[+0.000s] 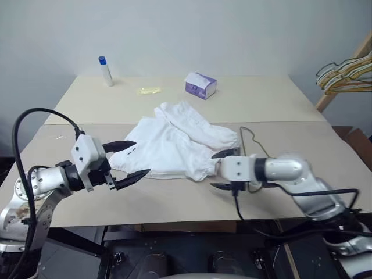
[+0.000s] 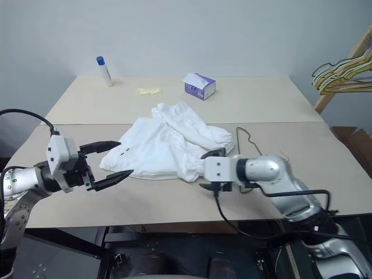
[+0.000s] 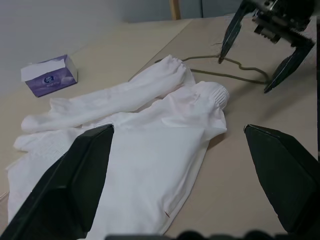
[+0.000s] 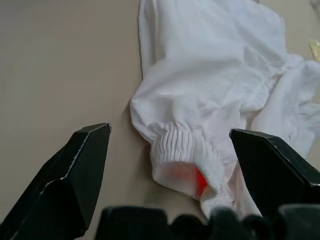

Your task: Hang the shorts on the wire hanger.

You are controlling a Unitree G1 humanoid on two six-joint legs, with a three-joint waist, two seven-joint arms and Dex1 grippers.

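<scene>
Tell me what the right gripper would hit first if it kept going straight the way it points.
Most likely the shorts: their gathered leg cuff lies right ahead between the open fingers of the right gripper. Depth is unclear, so it might graze the table first.

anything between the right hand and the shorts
Nothing visible. The right hand is open and faces the gathered hem of the shorts over bare table. The wire hanger lies beside the shorts, not between.
</scene>
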